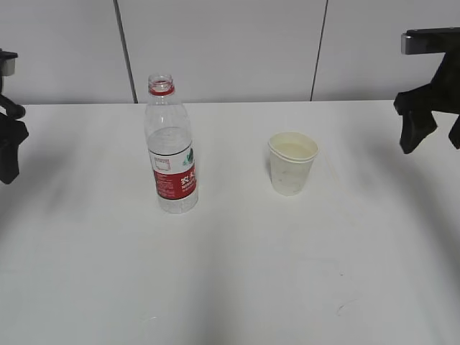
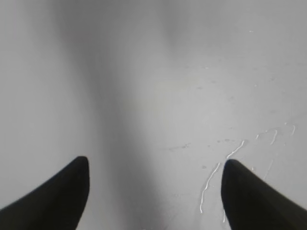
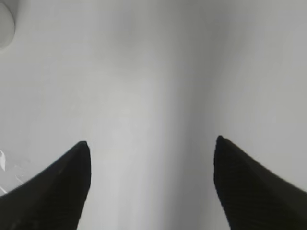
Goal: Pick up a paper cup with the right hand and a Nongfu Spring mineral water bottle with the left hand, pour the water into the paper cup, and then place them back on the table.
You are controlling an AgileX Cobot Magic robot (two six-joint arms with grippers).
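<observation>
I see bottle and cup standing back on the counter; both jaws spread, pouring done.

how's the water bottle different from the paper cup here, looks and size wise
The Nongfu Spring mineral water bottle is tall, narrow and clear, with a red neck ring and a red-and-white label; the paper cup is plain white and opaque, cream inside. The bottle stands more than twice as high as the cup. The bottle narrows to a small mouth; the cup widens to a broad rolled rim. Both stand upright and open-topped on the table, apart from each other, held by neither gripper.
</observation>
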